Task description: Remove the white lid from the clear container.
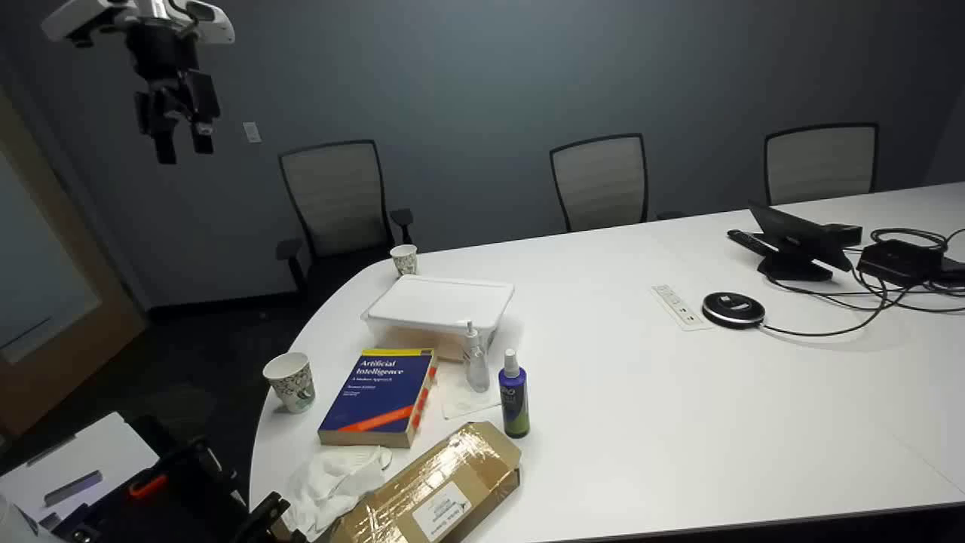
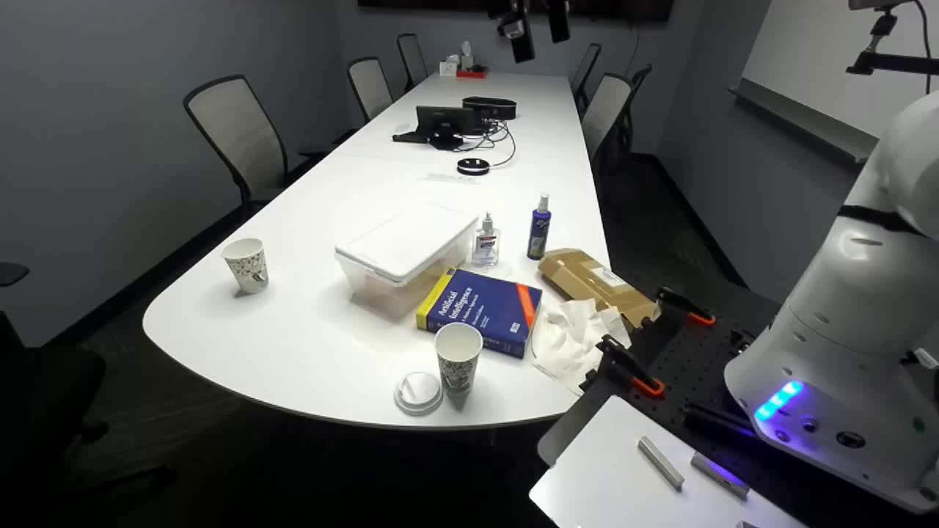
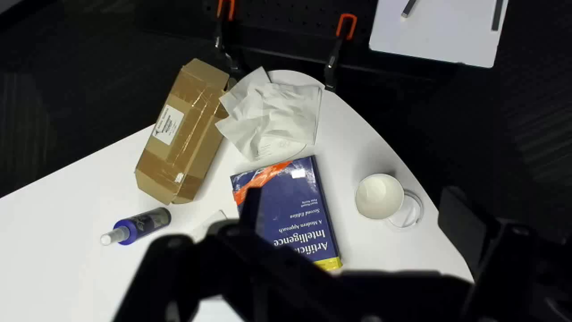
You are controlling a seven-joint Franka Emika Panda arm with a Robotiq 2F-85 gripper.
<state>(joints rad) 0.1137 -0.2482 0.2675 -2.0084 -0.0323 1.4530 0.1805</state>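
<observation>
Claw (image 1: 184, 149), jaws apart, upper left in an exterior view, white lid (image 1: 441, 302) atop clear container (image 1: 411, 334) near centre.

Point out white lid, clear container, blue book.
White lid (image 1: 443, 302), in an exterior view: middle of its top.
Clear container (image 2: 377, 292), in an exterior view: a side wall.
Blue book (image 3: 292, 197), in the wrist view: front cover.
</observation>
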